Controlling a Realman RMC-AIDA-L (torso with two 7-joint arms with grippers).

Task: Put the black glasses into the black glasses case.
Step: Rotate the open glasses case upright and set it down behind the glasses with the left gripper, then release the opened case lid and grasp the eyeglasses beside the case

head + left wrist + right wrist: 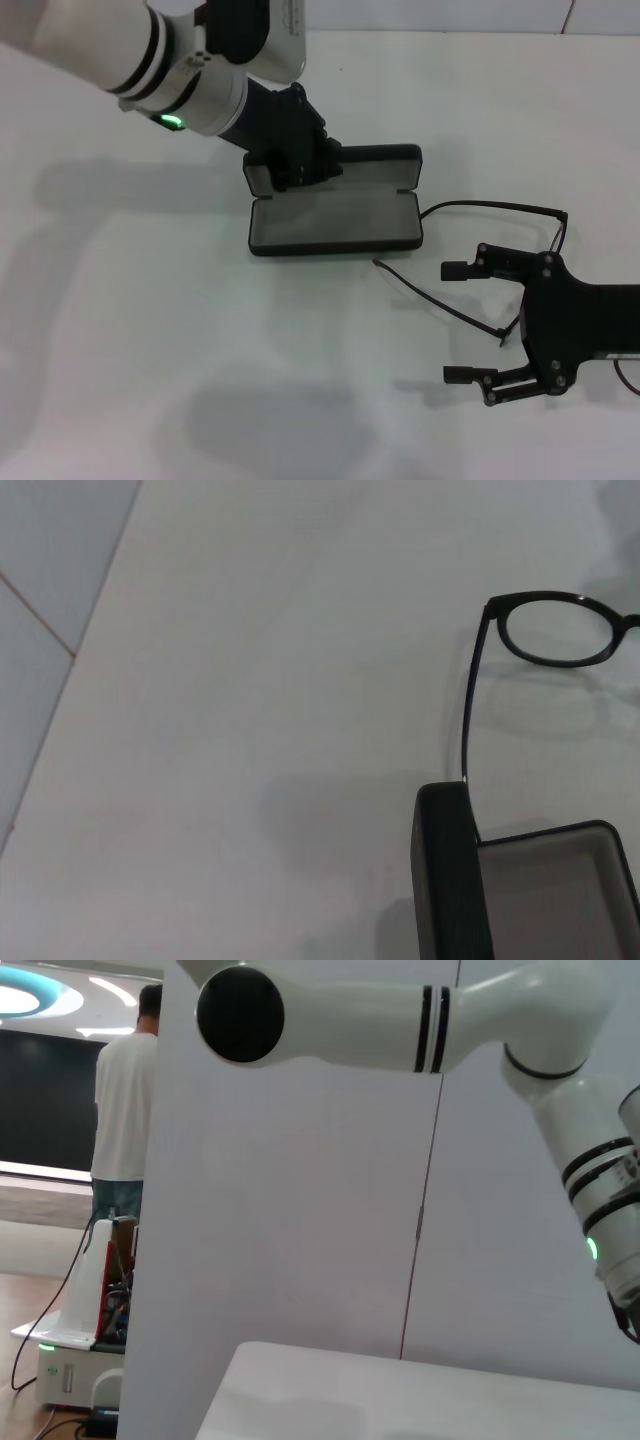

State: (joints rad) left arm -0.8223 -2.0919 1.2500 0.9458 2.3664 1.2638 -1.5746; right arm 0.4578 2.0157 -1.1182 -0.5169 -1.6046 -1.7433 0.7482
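the black glasses case (335,225) lies open, the left end effector (300,160) at its lid, grip unclear. the black glasses (470,265) lie outside; right end effector (458,322) wide open, empty.

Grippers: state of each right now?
Left gripper: at the open black glasses case, fingers not visible.
Right gripper: open, empty, beside the black glasses.

Black glasses case (335,205), grey lining
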